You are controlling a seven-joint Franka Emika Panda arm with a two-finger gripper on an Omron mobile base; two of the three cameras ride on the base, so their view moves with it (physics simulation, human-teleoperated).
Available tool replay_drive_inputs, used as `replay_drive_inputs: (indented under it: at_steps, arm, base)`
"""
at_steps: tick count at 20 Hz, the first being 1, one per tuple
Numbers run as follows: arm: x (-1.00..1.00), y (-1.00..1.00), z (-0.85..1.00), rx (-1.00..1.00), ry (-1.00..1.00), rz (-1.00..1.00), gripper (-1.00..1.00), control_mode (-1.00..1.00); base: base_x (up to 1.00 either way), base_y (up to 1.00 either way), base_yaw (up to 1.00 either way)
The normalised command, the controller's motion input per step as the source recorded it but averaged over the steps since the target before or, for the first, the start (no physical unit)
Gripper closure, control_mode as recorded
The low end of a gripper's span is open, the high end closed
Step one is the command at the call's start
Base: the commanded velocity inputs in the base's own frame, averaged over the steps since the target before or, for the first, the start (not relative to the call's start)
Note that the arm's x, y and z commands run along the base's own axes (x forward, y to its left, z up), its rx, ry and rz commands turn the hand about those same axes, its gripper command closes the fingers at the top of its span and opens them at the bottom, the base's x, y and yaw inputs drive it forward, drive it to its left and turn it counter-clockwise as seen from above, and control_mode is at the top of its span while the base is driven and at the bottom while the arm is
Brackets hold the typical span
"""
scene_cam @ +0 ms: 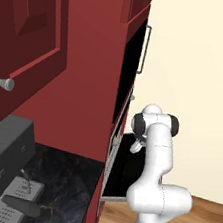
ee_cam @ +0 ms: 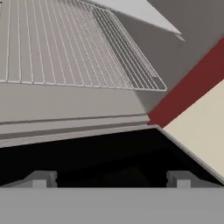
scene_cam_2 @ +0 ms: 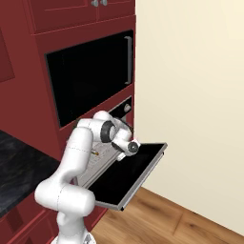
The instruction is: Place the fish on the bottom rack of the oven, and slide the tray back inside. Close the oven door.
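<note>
Here we see the oven door dropped down flat, its dark glass face looking up, and the bottom rack slid back inside the oven. In the right base view, a small slender thing with an orange end lies on the rack beside the arm's elbow; we take it for the fish, and its long axis seems to run roughly along the rack's front edge, but it is too small to tell which way it points. The hand hangs above the inner part of the door, just before the rack's front. Its two fingertips stand far apart; it is released and holds nothing and touches nothing.
</note>
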Motion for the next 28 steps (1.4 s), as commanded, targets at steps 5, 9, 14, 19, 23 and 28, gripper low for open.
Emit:
replay_drive_inputs:
  at_steps: [5,9,14,19,23,28]
  arm:
    - [-0.57,-1.0,1.0,0.0,0.0,0.0,-1.0,-1.0]
    - [-0.51,-1.0,1.0,0.0,0.0,0.0,-1.0,-1.0]
    - [-0.55,-0.98,1.0,0.0,0.0,0.0,-1.0,-1.0]
    - [-0.46,-1.0,0.46,0.0,0.0,0.01,-1.0,-1.0]
    - [-0.44,-0.88,-0.09,0.0,0.0,0.08,-1.0,-1.0]
    - [-0.22,-0.28,-0.81,0.01,-0.06,0.15,-1.0,-1.0]
  base:
    - [0.0,0.0,0.0]
    - [0.0,0.0,0.0]
    - [0.0,0.0,0.0]
    - [0.0,0.0,0.0]
    - [0.0,0.0,0.0]
    - [0.0,0.0,0.0]
